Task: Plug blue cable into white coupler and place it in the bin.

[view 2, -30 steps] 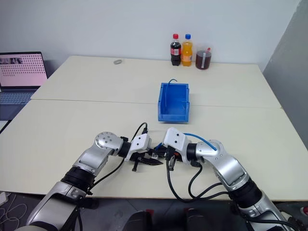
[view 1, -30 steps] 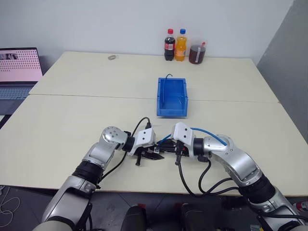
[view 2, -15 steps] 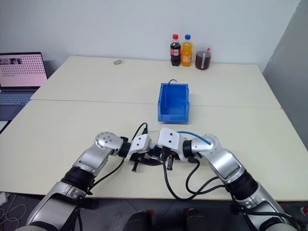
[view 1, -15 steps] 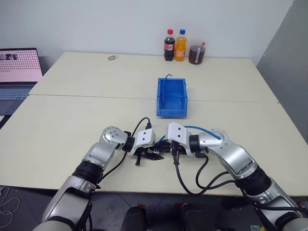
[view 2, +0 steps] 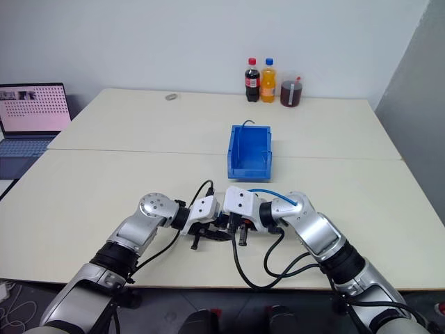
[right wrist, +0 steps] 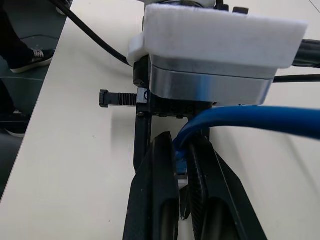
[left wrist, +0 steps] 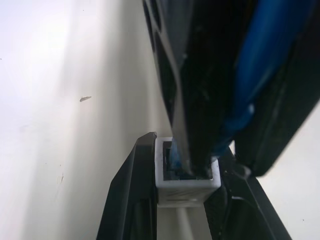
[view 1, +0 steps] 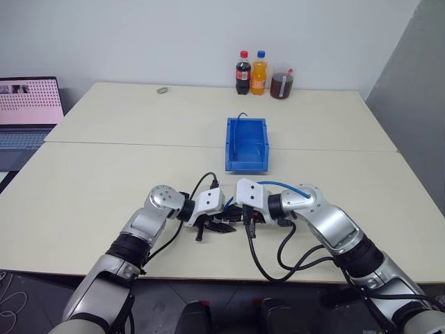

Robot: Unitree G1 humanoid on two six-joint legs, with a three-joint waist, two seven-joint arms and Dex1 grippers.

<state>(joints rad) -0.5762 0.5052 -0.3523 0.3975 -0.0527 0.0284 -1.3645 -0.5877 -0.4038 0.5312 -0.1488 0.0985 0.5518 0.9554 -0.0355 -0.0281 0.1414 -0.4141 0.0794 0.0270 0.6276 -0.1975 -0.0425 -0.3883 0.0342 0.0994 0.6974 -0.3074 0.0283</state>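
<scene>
My left gripper is shut on the white coupler, a small white block with its dark opening facing out between the black fingers. My right gripper comes in from the opposite side, shut on the plug end of the blue cable. The plug's tip sits in the coupler's opening. The two grippers meet nose to nose just above the near table. From there the cable arcs back over my right wrist. The blue bin stands open-topped on the table beyond both grippers.
Two soda bottles and a jar of dark liquid stand at the table's far edge. A small object lies at the far left, and a laptop sits off to the left. Black arm cables loop over the near edge.
My right wrist has turned further toward the left gripper, bringing the cable's plug end against the coupler. The left arm has kept still. The whole picture has shifted a little.
</scene>
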